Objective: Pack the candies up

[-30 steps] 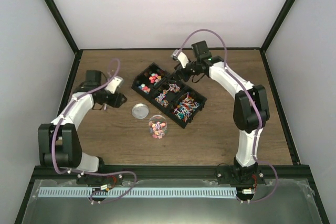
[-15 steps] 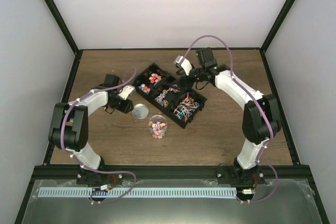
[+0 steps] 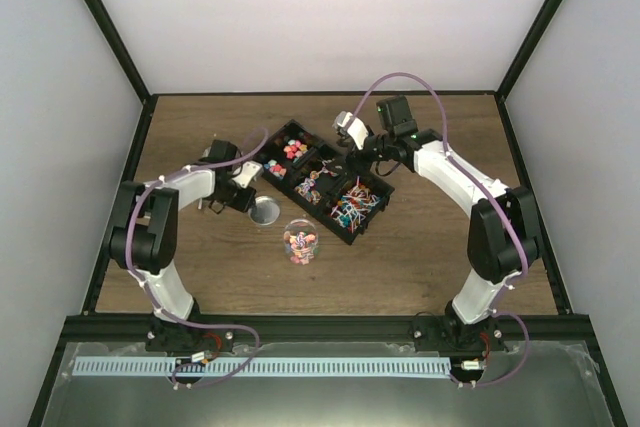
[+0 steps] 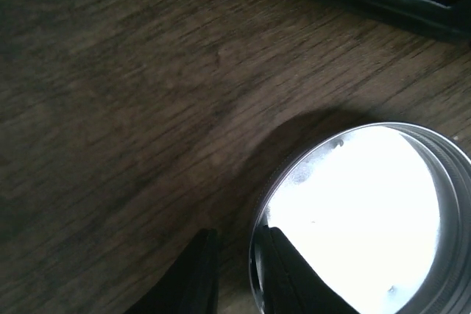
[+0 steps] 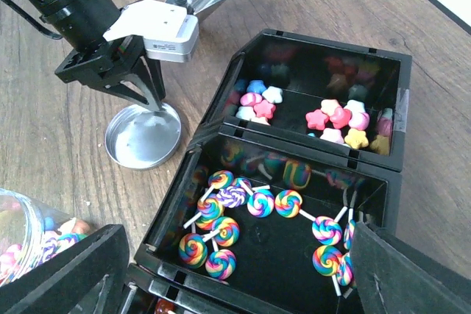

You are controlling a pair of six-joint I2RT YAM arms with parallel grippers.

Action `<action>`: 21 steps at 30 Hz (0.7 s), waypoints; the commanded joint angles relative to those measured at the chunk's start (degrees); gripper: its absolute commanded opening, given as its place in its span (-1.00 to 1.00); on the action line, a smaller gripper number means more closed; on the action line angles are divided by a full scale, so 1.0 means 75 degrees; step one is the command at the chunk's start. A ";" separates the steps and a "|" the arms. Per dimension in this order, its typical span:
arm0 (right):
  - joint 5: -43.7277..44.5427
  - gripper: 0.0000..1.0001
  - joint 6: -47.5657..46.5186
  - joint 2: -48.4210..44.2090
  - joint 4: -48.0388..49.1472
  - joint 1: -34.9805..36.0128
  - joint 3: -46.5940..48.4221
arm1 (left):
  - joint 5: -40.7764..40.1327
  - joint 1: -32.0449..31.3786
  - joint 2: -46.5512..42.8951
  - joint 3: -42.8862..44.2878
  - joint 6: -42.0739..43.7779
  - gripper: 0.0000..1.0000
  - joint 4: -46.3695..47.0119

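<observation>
The candies lie in a black compartment tray [image 3: 335, 187]: swirl lollipops [image 5: 250, 204] in one bin, star pieces [image 5: 338, 119] in another. More candies fill the clear round jar [image 3: 299, 241], which stands open in front of the tray. Its metal lid [image 3: 266, 212] lies upside down on the wood beside it. My left gripper [image 4: 239, 237] is down at the lid [image 4: 368, 218], jaws slightly open and straddling its rim, one finger [image 4: 283, 270] inside. My right gripper [image 5: 239, 237] hangs wide open above the lollipop bin, holding nothing.
The tray's raised walls [image 5: 294, 156] separate the bins. The left arm's wrist [image 5: 147, 31] reaches in over the lid [image 5: 143, 137]. The jar's edge [image 5: 29, 240] shows beside my right gripper's left finger. Black frame posts and white walls enclose the wooden table.
The left gripper has come down onto the lid's rim. The right gripper has shifted slightly back over the tray.
</observation>
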 commanded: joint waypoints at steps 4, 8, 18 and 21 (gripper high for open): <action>-0.0036 0.61 -0.0346 -0.0279 0.0240 0.0000 0.0015 | -0.0378 -0.0041 0.0336 0.0345 -0.0245 -0.79 -0.0275; -0.0088 0.53 -0.0415 -0.0257 0.0243 0.0011 0.0154 | -0.0504 -0.0022 0.0248 0.0390 -0.0278 -0.92 -0.0518; -0.0670 0.19 -0.2199 -0.0462 -0.0404 0.0569 0.0469 | 0.2042 0.0357 -0.0314 0.2110 0.0834 -0.92 -0.3801; -0.0749 0.09 -0.3499 -0.0529 -0.1085 0.1080 0.0593 | 0.2834 0.0363 -0.0220 0.2553 0.1445 -0.92 -0.4980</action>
